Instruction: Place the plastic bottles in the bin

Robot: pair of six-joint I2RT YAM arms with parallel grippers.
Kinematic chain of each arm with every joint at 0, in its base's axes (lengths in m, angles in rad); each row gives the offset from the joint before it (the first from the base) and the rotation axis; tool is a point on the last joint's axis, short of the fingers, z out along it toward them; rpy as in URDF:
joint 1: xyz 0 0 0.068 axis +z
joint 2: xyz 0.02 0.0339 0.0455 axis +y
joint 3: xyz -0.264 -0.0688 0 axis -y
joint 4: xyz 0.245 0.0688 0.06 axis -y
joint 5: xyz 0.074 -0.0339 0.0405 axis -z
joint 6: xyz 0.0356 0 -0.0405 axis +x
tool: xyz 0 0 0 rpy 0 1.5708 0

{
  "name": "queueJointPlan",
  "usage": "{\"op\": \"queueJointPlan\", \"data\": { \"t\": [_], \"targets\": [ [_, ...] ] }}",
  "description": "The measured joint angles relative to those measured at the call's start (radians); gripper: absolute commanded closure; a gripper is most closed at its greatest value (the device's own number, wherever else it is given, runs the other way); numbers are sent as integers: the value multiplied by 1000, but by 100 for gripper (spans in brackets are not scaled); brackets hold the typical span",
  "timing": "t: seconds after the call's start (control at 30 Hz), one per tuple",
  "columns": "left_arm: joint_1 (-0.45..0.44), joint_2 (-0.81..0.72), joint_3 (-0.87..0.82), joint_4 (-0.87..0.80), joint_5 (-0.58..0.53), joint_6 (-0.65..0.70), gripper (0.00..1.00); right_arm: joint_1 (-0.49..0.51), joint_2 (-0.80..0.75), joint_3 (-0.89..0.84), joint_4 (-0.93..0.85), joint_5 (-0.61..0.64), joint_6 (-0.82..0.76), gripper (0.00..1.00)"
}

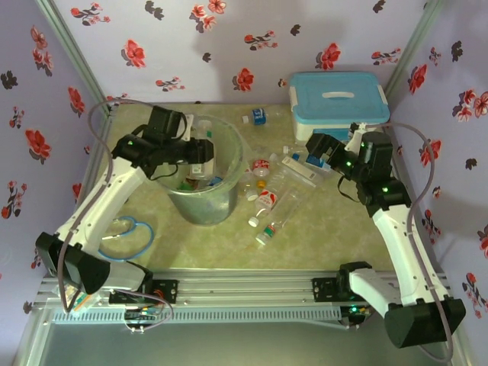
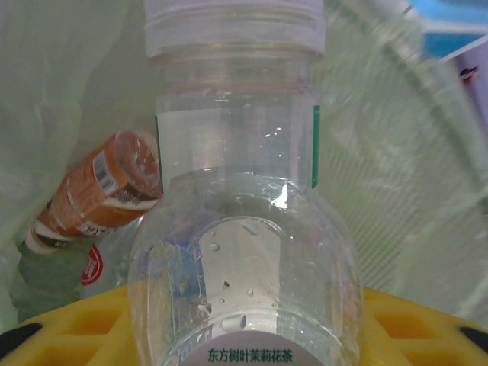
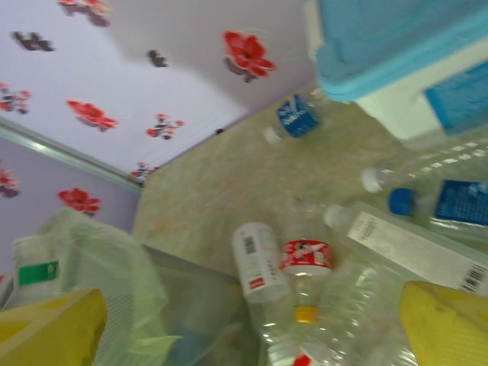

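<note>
Top external: left gripper (image 1: 202, 158) over bin (image 1: 229, 202), which sits at 9 o'clock from centre of table (image 1: 320, 236). Left wrist: yellow fingers (image 2: 76, 328) clamped on clear bottle (image 2: 236, 229), ribbed pale cap at 12 o'clock, bag-lined bin interior behind. Orange-label bottle (image 2: 95, 191) lying inside at 9 o'clock. Right gripper (image 1: 319, 156) at 3 o'clock, jaws spread wide, poised over loose bottles (image 1: 267, 202) scattered from centre to 2 o'clock. Blue-lidded box (image 1: 335, 103) at 1 o'clock, by back wall.

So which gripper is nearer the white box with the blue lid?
Right. The right gripper hovers just in front of the box; the left gripper holds a bottle over the bin.
</note>
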Motion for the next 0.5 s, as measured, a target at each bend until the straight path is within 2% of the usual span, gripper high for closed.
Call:
{"op": "queueJointPlan", "data": {
  "t": [0.5],
  "targets": [
    [-47,72,-242,133,-29,-9,53,-33,21,-8,-58,36,-2,1]
  ]
}}
